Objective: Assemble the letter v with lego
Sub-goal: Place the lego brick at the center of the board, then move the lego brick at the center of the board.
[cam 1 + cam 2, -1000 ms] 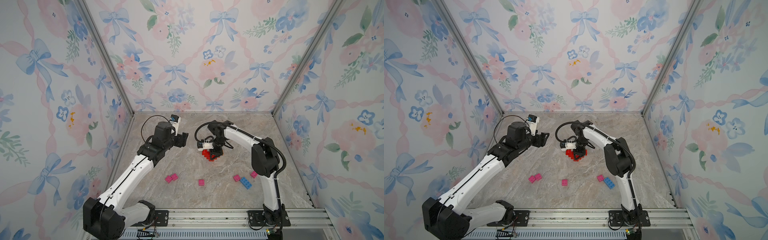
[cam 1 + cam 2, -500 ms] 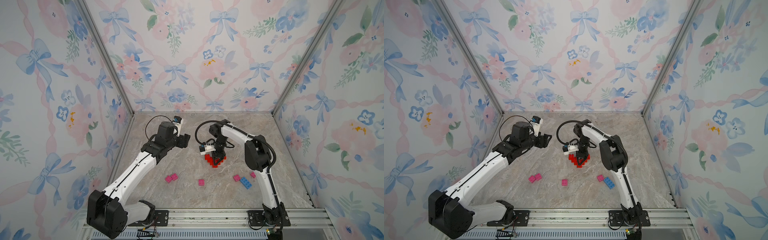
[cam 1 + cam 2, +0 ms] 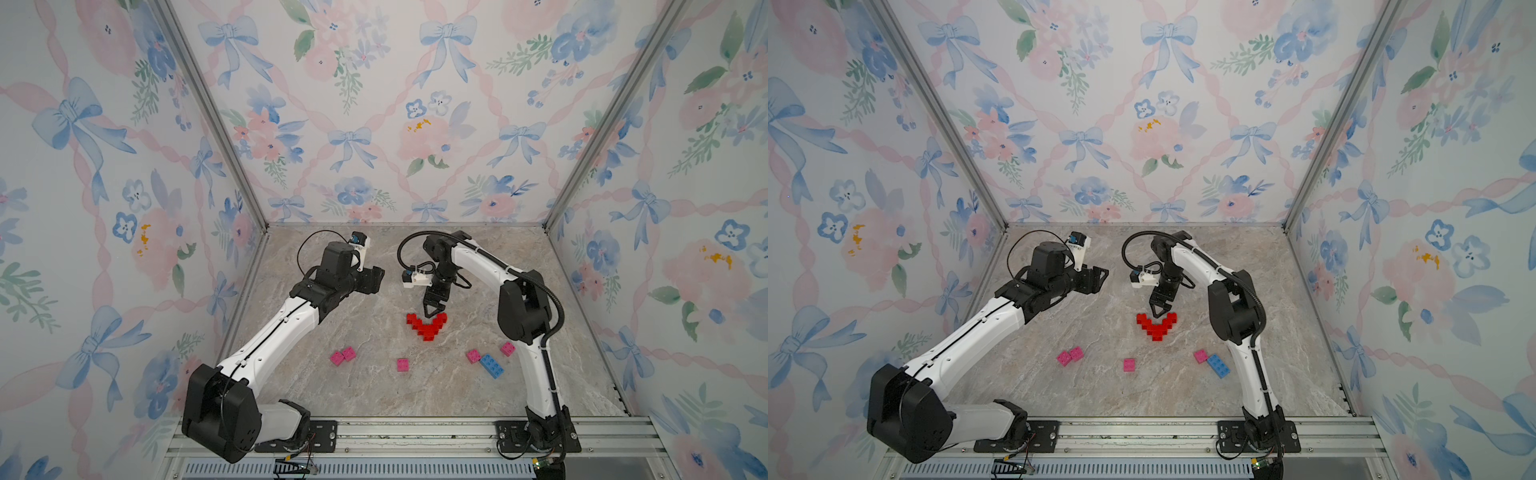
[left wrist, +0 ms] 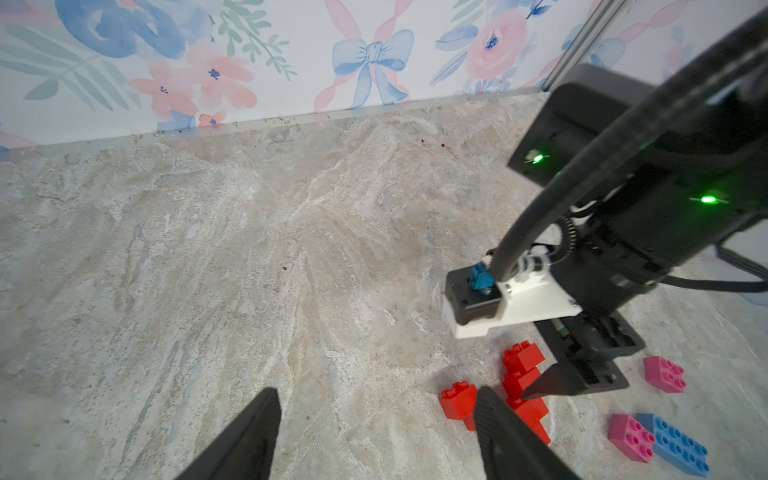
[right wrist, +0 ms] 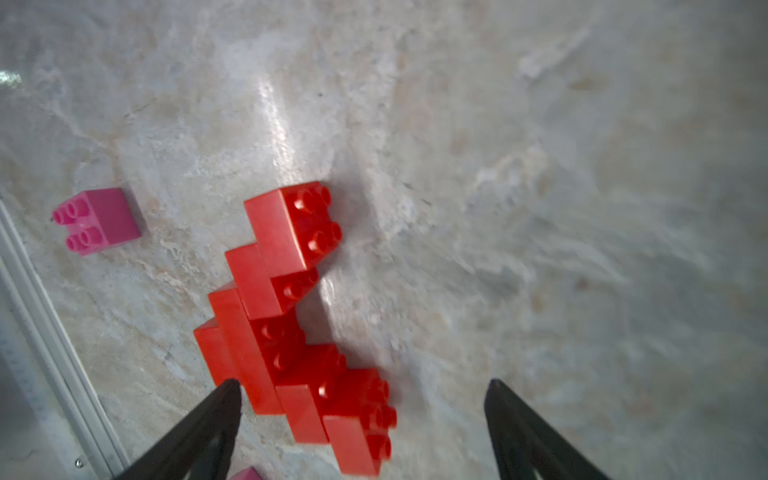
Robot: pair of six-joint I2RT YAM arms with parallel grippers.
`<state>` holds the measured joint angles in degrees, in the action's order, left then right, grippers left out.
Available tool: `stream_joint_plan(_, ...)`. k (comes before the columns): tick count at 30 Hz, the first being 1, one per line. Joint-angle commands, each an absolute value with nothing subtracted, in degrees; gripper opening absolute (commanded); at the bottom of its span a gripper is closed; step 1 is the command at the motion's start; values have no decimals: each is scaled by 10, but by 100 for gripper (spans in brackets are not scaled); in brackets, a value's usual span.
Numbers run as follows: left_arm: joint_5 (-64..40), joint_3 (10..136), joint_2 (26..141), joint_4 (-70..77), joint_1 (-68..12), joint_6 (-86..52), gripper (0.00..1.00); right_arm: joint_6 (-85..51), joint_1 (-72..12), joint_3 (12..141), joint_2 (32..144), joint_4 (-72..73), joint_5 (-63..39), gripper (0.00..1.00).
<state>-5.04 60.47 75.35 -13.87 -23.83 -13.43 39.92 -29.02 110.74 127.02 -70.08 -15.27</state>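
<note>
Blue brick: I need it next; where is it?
In both top views the blue brick lies beside a pink brick, right of the red V and nearer the camera.

You have a V of red studded plastic bricks (image 3: 1156, 326) lying flat on the marbled grey table (image 3: 1059, 395), its point toward the aluminium front rail (image 3: 1142, 436). Your right tool (image 3: 1159, 311) hangs just over the V's notch, aimed down. Your left tool (image 3: 1099, 280) sits well apart from it. Nearer the rail lie two touching pink square bricks (image 3: 1070, 356), a lone pink brick (image 3: 1129, 365), and a third pink brick (image 3: 1200, 356) touching a longer blue brick (image 3: 1219, 366).
</note>
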Motion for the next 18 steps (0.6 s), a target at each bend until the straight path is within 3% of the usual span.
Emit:
stream_joint_plan(1, 3, 591, 735, -119, -236, -175, 77, 61, -317, 1003, 1134, -593, -22, 94)
stream_joint_plan(3, 38, 576, 724, -117, -233, -197, 77, -126, -349, 918, 1068, -572, 54, 94)
stream_joint_plan(5, 71, 564, 716, -116, -233, -206, 77, -256, -374, 861, 1030, -568, 37, 91)
stream_joint_plan(8, 97, 547, 711, -116, -233, -208, 77, -386, -428, 806, 1008, -567, 44, 77)
stream_joint_plan(18, 88, 516, 700, -114, -233, -198, 79, -439, -458, 761, 1056, -502, 22, 54)
